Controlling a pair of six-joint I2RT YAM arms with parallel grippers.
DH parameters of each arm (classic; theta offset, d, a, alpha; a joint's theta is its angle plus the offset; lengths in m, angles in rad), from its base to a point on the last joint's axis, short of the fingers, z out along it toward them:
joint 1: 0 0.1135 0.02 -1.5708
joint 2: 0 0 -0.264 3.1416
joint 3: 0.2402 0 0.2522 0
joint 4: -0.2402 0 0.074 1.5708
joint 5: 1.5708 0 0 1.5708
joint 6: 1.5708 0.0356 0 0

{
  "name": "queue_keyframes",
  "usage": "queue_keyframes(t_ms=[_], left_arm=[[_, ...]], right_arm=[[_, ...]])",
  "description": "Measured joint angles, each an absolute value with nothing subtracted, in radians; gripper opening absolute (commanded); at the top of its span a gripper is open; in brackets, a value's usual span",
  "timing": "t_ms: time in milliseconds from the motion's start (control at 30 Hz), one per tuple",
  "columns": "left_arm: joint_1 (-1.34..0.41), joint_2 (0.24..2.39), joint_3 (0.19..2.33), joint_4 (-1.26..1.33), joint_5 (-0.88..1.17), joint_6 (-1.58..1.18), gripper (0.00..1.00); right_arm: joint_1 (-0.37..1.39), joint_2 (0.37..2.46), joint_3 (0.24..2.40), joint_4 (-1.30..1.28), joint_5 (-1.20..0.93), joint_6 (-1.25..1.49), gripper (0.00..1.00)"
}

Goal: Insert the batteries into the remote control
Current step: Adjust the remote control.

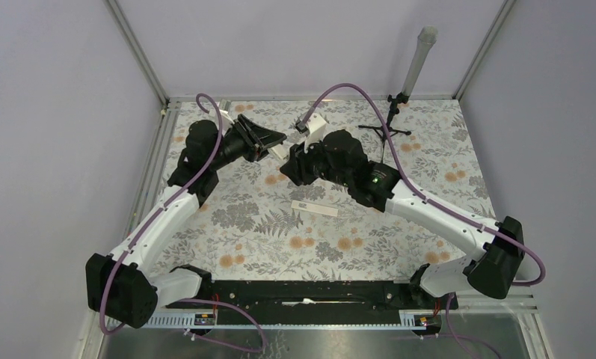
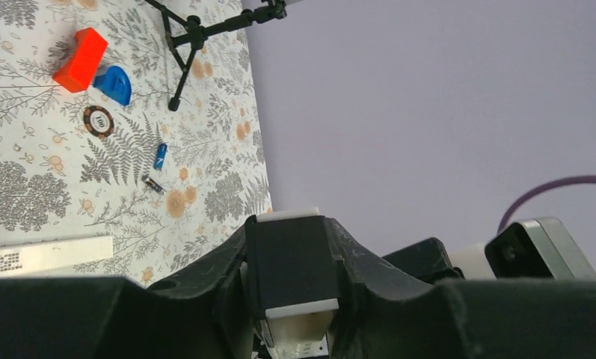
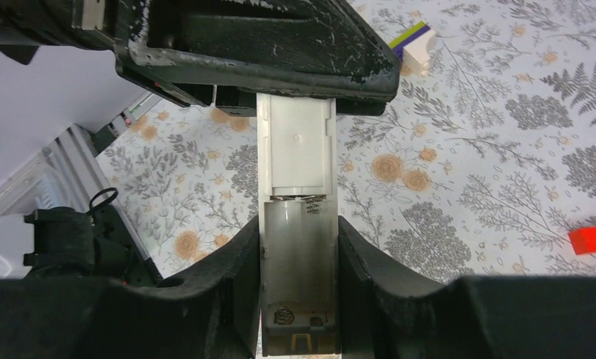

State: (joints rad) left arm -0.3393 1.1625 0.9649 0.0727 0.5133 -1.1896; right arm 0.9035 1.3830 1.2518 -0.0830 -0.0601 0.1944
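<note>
The remote control is a slim white bar held in the air between both grippers, its long battery recess open, facing up and with no cells in it. My right gripper is shut on the recess end. My left gripper is shut on the plain white end. In the top view the two grippers, left and right, meet at the back middle with the remote between them. A blue battery and a darker one lie on the mat, apart from both grippers.
A flat white strip with a dark mark lies mid-table. A red block, a blue half-round piece and a round chip lie near a small black tripod. A white and purple block lies further off.
</note>
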Motion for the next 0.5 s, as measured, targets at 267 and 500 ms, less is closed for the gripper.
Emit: queue_keyframes(t_ms=[267, 500], left_arm=[[-0.349, 1.168, 0.965, 0.022, 0.463, -1.205, 0.52], [-0.35, 1.168, 0.965, -0.007, 0.445, -1.205, 0.29]], right_arm=[[0.912, 1.402, 1.264, -0.106, 0.061, 0.215, 0.07], [0.912, 1.411, 1.266, -0.108, 0.057, 0.233, 0.07]])
